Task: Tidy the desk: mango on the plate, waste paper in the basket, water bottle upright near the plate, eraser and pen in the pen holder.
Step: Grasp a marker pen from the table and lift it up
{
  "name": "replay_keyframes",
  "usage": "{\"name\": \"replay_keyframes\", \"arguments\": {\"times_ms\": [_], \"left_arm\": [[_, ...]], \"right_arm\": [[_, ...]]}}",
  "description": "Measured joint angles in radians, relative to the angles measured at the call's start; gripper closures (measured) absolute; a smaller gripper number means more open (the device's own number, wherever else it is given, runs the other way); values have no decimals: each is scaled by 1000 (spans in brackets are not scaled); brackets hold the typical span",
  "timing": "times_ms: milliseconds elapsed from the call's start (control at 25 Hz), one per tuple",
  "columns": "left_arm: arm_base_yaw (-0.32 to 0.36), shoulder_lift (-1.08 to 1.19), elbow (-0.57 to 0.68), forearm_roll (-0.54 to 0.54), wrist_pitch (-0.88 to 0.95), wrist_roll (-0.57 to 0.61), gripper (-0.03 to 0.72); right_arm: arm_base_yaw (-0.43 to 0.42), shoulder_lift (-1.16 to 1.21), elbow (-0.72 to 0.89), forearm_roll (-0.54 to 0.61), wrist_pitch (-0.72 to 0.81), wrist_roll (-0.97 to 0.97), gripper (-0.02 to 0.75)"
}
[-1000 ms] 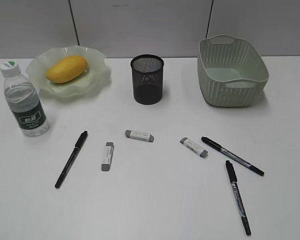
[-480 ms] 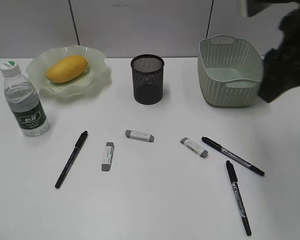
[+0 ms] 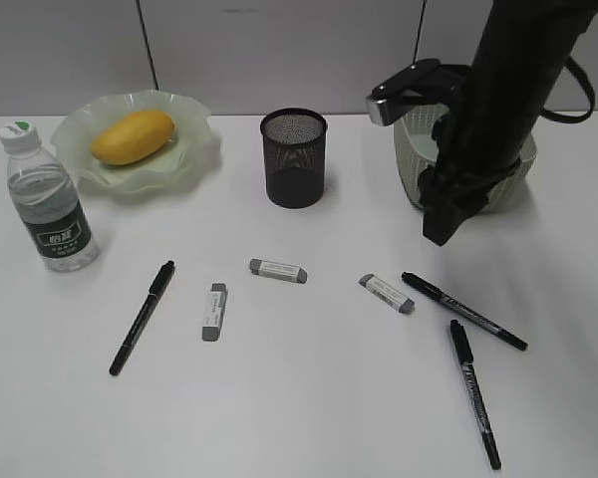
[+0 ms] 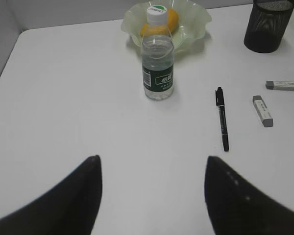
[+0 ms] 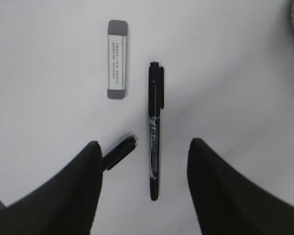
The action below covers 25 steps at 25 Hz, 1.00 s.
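Observation:
The mango (image 3: 133,136) lies on the plate (image 3: 184,164). Just in front of the plate the water bottle (image 3: 48,199) stands upright. Three pens (image 3: 143,317) (image 3: 463,311) (image 3: 474,392) and three erasers (image 3: 214,311) (image 3: 277,270) (image 3: 386,294) lie on the desk (image 3: 309,398) before the pen holder (image 3: 294,157). My right gripper (image 3: 441,224) hangs open in front of the basket (image 3: 419,149). In the right wrist view a pen (image 5: 155,132) lies below, between its fingers, with an eraser (image 5: 116,58) beyond. My left gripper (image 4: 153,159) is open over bare desk, short of the bottle (image 4: 157,63). No waste paper shows.
The right arm hides much of the basket's right side. A second pen's tip (image 5: 120,152) lies by the right gripper's left finger. The left wrist view also shows a pen (image 4: 222,117), two erasers (image 4: 262,104) (image 4: 283,85) and the pen holder (image 4: 268,24).
The right arm has come in from the upper right and dropped in front of the basket. Nothing on the desk has moved.

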Motion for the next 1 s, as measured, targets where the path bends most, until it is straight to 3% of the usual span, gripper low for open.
{"name": "replay_keyframes", "arguments": {"times_ms": [320, 1000], "left_arm": [[0, 0, 0, 0, 0, 1, 190], [0, 0, 1, 0, 0, 2, 190]], "right_arm": [[-1, 103, 101, 0, -119, -51, 334], [-35, 212, 104, 1, -204, -95, 362]]}}
